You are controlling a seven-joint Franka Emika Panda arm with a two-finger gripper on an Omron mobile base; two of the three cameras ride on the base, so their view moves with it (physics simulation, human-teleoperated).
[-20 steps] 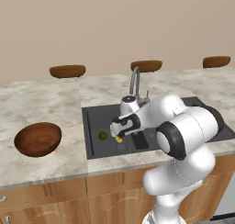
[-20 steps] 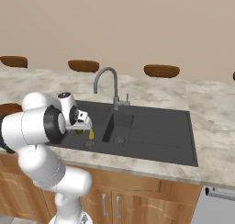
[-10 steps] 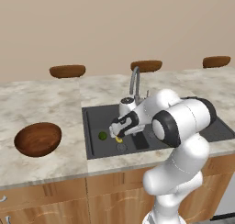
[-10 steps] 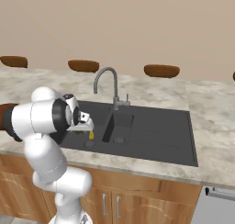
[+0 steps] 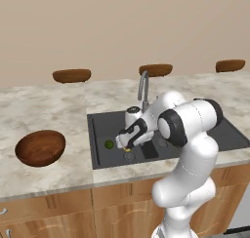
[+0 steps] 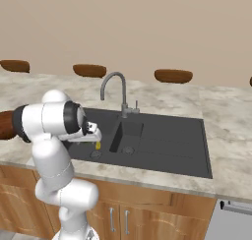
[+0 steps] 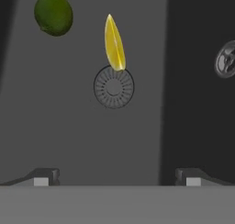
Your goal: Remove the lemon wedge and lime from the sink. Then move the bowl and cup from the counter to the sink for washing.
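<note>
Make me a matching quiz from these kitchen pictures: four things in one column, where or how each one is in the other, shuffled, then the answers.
Things:
1. bowl
2. lime
3. lemon wedge
4. gripper

Places or states:
A. jaws open, above the sink floor
B. tip at the edge of the round drain
C. on the counter, left of the sink
D. loose on the basin floor, apart from the drain

Pairs: 1-C, 2-D, 3-B, 4-A
</note>
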